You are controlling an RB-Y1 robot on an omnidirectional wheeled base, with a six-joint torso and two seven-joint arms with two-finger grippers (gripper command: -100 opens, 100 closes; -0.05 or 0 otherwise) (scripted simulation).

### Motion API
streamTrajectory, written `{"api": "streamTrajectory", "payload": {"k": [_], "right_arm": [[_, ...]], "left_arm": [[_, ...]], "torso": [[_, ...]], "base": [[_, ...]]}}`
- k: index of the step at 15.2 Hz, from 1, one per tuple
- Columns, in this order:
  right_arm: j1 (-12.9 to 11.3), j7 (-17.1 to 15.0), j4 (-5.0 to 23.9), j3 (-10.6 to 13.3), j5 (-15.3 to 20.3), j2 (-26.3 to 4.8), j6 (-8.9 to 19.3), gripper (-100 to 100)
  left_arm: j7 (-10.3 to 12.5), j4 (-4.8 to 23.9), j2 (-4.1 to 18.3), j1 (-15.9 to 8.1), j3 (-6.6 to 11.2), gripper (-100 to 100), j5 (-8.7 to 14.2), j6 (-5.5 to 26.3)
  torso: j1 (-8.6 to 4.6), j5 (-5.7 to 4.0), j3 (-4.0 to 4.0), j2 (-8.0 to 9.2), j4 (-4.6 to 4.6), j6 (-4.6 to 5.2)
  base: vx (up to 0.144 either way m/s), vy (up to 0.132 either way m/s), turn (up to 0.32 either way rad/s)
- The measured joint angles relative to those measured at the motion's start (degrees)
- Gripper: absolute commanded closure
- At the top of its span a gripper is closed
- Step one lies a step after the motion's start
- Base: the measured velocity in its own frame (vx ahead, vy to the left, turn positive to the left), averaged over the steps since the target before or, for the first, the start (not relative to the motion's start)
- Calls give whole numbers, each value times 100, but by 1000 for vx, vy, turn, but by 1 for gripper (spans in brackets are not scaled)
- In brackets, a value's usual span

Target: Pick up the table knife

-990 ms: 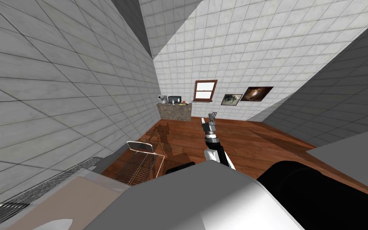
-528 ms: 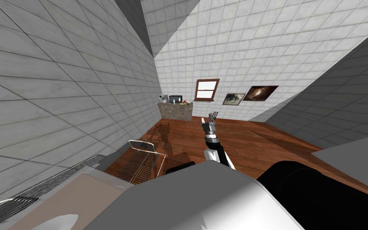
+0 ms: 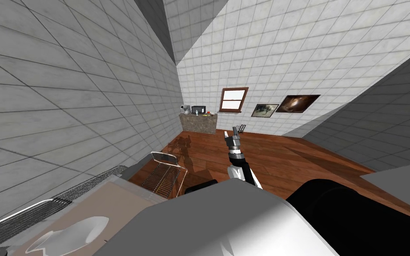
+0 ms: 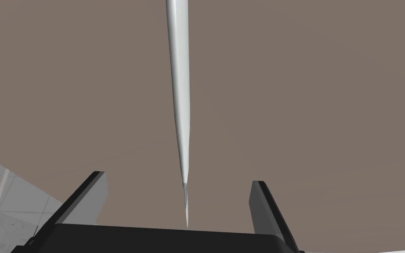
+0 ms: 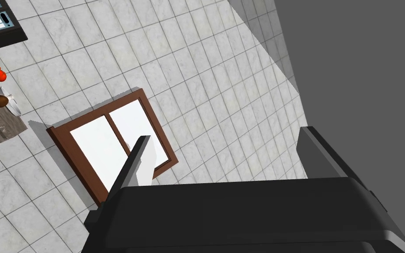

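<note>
Left wrist view: left end effector spread above brown desk; table knife lies flat, its thin end between the fingers. Approach step, probably; next, lower and close. Right end effector spread.

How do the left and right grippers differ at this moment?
The left gripper points at a brown surface close in front of it; the right gripper is held out forward in the air. The left gripper has the knife lying in line between its fingers, touching neither; the right gripper has nothing between its fingers. Both are open.
</note>
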Motion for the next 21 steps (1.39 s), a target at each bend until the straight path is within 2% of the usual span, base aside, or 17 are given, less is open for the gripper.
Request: {"api": "streamTrajectory", "payload": {"k": [1,3,5,6,11,12,13,15,17,19,21], "right_arm": [[0,0,0,0,0,0,0,0],[0,0,0,0,0,0,0,0],[0,0,0,1,0,1,0,0],[0,0,0,1,0,1,0,0],[0,0,0,1,0,1,0,0],[0,0,0,2,0,1,0,0],[1,0,0,2,0,1,0,0],[1,0,0,1,0,1,0,0],[1,0,0,2,0,1,0,0],[1,0,0,1,0,1,0,0],[1,0,0,2,0,1,0,0]], "left_arm": [[24,110,-41,-115,78,-100,-138,25],[18,-24,-80,-153,-14,-100,-114,162],[26,72,-145,-247,125,-100,-305,166],[30,94,-151,-259,148,100,-334,151],[44,83,-155,-267,152,100,-324,129],[49,223,-114,-258,232,100,-364,25],[40,213,-77,-174,227,100,-303,-35],[8,73,-19,-18,105,100,-92,-26],[-19,202,18,55,242,100,-115,-195],[-29,146,89,149,126,100,70,-225],[-7,-69,264,437,-164,100,477,-245]], "torso": [[-5,-1,-1,-2,0,1],[-10,-2,-3,-5,-1,1],[-10,1,-9,-15,-3,2],[-8,2,-12,-20,-5,2],[-9,1,-27,-39,-17,4],[-17,-1,-32,-47,-20,3],[-26,1,-37,-56,-21,5],[-27,0,-39,-59,-21,5],[-29,0,-38,-59,-20,7],[-22,1,-33,-52,-17,6],[-28,-1,-34,-55,-16,5]], "base": [[-45,41,73],[-30,35,29],[-10,10,-5],[0,0,0],[7,-9,-22],[61,-65,-108],[51,-52,-24],[51,-57,-71],[36,-48,-39],[35,-43,-82],[58,-59,-85]]}}
